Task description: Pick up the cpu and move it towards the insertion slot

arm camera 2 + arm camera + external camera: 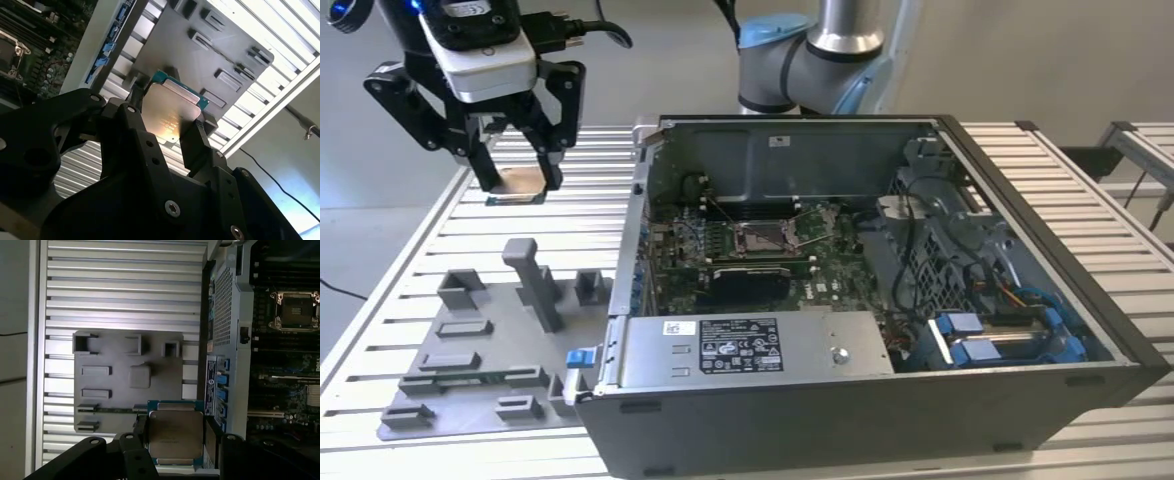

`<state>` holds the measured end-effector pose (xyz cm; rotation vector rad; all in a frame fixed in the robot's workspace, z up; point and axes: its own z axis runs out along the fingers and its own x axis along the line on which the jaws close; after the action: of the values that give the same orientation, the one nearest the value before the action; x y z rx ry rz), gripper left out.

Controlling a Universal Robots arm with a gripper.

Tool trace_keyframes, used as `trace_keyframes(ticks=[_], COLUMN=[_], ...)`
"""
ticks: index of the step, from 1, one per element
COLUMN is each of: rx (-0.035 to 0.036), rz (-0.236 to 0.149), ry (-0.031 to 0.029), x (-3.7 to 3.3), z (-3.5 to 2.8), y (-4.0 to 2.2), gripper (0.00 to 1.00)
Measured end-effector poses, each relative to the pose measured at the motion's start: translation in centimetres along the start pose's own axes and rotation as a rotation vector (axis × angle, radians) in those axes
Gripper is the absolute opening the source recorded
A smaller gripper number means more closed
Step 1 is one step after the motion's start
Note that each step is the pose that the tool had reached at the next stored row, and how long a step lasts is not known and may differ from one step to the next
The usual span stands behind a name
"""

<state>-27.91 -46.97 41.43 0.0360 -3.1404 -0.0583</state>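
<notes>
Black and white, the end effector (518, 178) is seen in the upper left of the exterior view, raised above the slatted metal counter (400, 290). It is clenched on the cpu (520, 184), which is gripped flat between the two black jaws, one pressed against each of two opposite edges. The cpu is thus held at the very tip of the end effector, clear of the counter. In the second wrist view its silvery top and green rim are seen projecting past the jaws.

In the lower left of the exterior view, a grey plastic fixture plate (480, 385) with raised blocks and shallow recesses is laid on the counter, just beside the computer case (854, 410).

The open case is placed across the centre and right. On the board inside it, near the middle of the frame, the insertion slot (758, 237) is seen, well apart from the cpu.

The arm (834, 40) is seen at the upper centre, behind the case.
</notes>
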Motion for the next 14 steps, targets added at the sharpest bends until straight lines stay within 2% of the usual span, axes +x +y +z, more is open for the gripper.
trace_keyframes(ticks=[10, 14], rx=[0.0000, 0.0000], rz=[0.000, 0.000], ry=[-0.0001, 0.0000], x=[-1.73, -1.96], z=[0.00, 0.00], y=[-0.04, -0.05], gripper=[0.00, 0.00])
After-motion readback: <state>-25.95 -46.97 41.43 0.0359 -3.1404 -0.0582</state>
